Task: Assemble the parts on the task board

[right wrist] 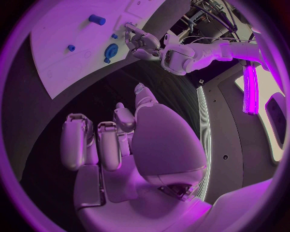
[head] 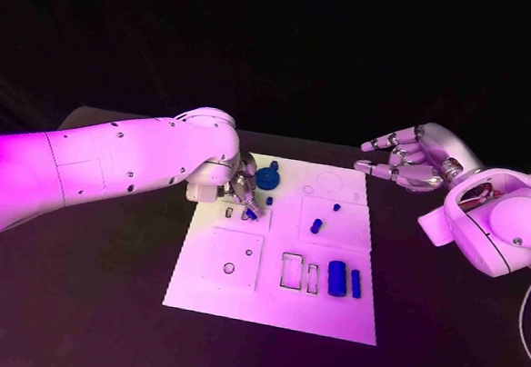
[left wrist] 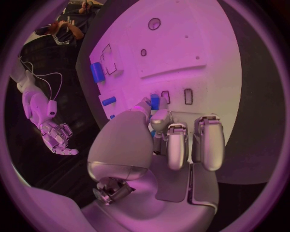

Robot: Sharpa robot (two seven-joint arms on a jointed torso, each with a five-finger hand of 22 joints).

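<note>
Gripping a small blue peg (head: 252,211) between thumb and fingertips, the left hand (head: 236,189) sits over the far-left part of the task board (head: 273,308). In left wrist view the peg (left wrist: 154,101) stands just before the thumb tip, close to two small rectangular slots (left wrist: 188,96) in the board; whether peg tip touches the board, cannot tell.

Right hand (head: 414,162) hangs off the board's far-right corner, over the black table (head: 455,355), fingers apart and lightly curled, holding nothing. Right wrist view confirms: fingers (right wrist: 75,140) spread, none touching a part.

Parts rel. to board:
- Blue round knob part (head: 268,177) at far edge, just beside left hand.
- Small blue piece (head: 309,189) near far edge, approx. mid-width.
- Small blue peg (head: 338,206) right of centre, far half.
- Short blue cylinder (head: 317,226) approx. board centre.
- Large blue cylinder (head: 336,278) lying in near-right area; slimmer blue pin (head: 356,283) just beside it, toward the right edge.
- Two rectangular outlined recesses (head: 292,270) just left of large cyl.
- Oval hole (head: 229,269) in near-left panel.
</note>
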